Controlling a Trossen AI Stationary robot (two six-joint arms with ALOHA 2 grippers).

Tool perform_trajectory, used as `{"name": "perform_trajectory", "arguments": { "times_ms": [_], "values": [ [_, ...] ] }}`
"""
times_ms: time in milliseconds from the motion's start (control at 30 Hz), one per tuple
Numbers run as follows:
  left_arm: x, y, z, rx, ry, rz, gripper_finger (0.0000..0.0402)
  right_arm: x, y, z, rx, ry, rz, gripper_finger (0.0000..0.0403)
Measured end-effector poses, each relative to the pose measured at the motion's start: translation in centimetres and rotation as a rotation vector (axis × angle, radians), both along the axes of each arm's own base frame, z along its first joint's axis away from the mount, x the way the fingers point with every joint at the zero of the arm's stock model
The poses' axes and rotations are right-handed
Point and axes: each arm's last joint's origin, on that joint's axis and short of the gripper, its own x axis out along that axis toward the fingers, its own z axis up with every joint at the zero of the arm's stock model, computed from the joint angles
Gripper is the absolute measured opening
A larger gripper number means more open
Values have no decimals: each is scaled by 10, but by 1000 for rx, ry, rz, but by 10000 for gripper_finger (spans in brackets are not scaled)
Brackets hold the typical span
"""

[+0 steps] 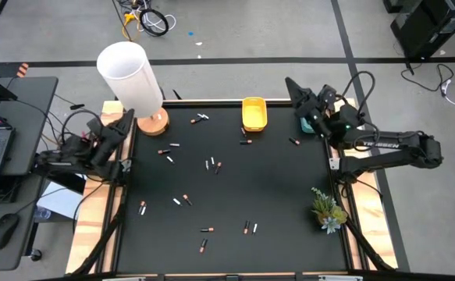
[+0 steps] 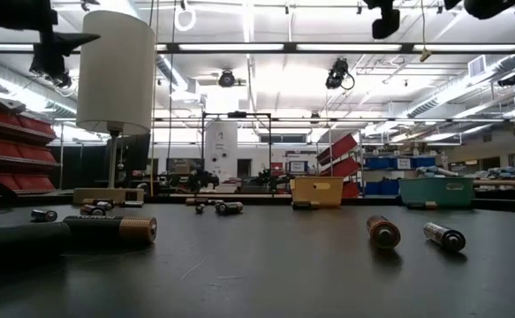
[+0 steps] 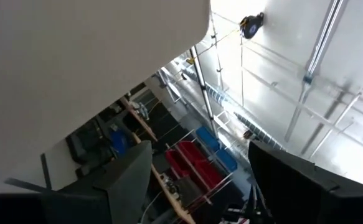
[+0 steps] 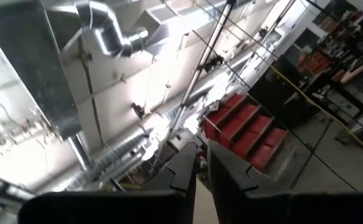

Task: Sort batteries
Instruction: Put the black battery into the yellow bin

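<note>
Several small batteries (image 1: pixel 211 164) lie scattered on their sides on the black table mat. In the low view, some lie close by (image 2: pixel 383 231) and one large one (image 2: pixel 111 230) lies at the left. My left gripper (image 1: pixel 126 119) is raised at the table's left edge beside the white lamp (image 1: pixel 129 72). Its fingers are wide apart (image 3: pixel 200 186) with nothing between them. My right gripper (image 1: pixel 292 84) is raised over the table's far right corner and points up and away. Its fingers are almost together (image 4: pixel 201 171) and hold nothing.
A yellow tray (image 1: pixel 254 114) stands at the far edge of the mat. A teal tray (image 2: pixel 435 192) stands to its right, under my right arm. The lamp's wooden base (image 1: pixel 153 122) sits at the far left corner. A small plant (image 1: pixel 328 209) sits at the right edge.
</note>
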Motion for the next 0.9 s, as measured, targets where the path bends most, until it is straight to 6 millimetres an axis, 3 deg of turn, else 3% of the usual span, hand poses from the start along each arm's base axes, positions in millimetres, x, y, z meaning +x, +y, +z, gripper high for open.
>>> {"name": "perform_trajectory", "arguments": {
  "times_ms": [300, 500, 700, 900],
  "values": [
    [-7, 0, 22, 11, 130, -26, 282, 3, -7, -2, -1, 26, -27, 35],
    [7, -2, 29, -6, 374, -93, 282, 22, -12, -3, -98, 262, 180, 33],
    [28, -4, 33, 105, 564, -59, 282, 52, -14, 23, -336, 562, 216, 66],
    [40, -2, 45, 142, 618, 190, 282, 62, -19, 51, -311, 572, 219, 59]
  ]
}}
